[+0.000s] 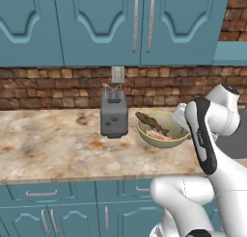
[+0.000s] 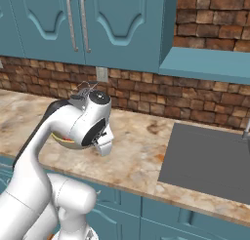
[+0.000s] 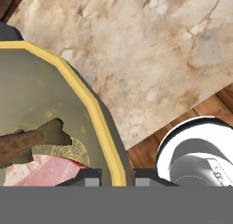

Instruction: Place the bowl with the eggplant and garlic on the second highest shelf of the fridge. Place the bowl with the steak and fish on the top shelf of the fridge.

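An olive bowl with a yellow rim (image 1: 161, 140) is held up above the marble counter to the right of the toaster. In it lie the brownish fish (image 1: 150, 122) and the pink steak (image 1: 157, 134). In the hand view the fish (image 3: 27, 143) lies over the steak (image 3: 41, 170), and the bowl's rim (image 3: 86, 104) runs down between the finger tips. My gripper (image 3: 117, 177) is at the bowl's right edge, shut on the rim, one finger inside and one against the outer wall. The other bowl, eggplant, garlic and fridge are out of view.
A grey toaster (image 1: 114, 114) stands close to the bowl's left. A dark sink (image 2: 210, 156) is set in the counter (image 2: 141, 146) to the right. Teal wall cabinets (image 1: 140, 24) hang above, and the brick wall (image 1: 58, 89) is behind.
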{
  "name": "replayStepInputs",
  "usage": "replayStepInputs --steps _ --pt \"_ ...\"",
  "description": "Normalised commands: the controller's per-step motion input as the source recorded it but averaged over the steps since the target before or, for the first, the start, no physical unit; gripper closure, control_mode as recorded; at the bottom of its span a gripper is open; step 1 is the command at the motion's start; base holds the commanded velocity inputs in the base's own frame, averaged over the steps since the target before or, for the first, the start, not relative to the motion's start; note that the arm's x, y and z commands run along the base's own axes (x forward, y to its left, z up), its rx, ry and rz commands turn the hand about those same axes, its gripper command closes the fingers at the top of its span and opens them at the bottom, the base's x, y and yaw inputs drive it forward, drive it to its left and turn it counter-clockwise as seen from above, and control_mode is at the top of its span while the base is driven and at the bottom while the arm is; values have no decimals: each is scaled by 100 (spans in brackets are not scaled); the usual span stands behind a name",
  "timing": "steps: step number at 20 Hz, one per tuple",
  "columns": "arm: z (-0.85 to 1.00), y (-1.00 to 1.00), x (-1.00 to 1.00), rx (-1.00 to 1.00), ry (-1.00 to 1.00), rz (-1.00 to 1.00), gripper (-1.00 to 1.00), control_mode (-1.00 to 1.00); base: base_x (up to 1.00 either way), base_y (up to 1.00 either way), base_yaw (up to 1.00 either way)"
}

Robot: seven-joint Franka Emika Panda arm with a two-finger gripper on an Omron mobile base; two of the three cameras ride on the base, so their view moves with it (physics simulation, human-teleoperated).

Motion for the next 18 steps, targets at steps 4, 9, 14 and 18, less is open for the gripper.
replayStepInputs --steps 4,9,14,18 --pt "65 7 -100 -5 -9 -1 100 -100 0 0 0" --pt "7 4 -43 -2 -1 -5 100 -100 0 0 0" --pt "0 0 0 0 0 0 100 100 -78 -10 -3" --pt "0 0 0 0 0 0 100 100 -93 -28 -55"
